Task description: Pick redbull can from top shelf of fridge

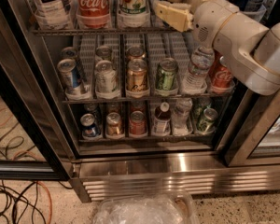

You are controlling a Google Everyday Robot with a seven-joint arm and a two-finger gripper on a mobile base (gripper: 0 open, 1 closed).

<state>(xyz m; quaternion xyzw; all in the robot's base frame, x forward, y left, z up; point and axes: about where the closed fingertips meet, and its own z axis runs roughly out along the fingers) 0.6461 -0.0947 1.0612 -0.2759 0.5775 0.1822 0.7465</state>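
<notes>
Your gripper [177, 8] hangs level with the top shelf [98, 31], bottles [92, 3] to its left, placed for the pick; it is open, though I cannot tell whether it is starting to close.

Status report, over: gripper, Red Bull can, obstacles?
Cream two-finger gripper at grey wire top shelf, right side. Slim blue-silver redbull can not identifiable there. Tall bottles beside.

A shop or canteen drinks corner is suggested by the fridge [144, 169] (a glass-door cooler with a vented steel base); wire racks [149, 98] are stocked in lanes with cans [136, 76] and bottles [92, 3]; loose cables [14, 204] are seen on a speckled floor [252, 209]; the gripper [177, 6] is held at the top shelf [98, 31].
</notes>
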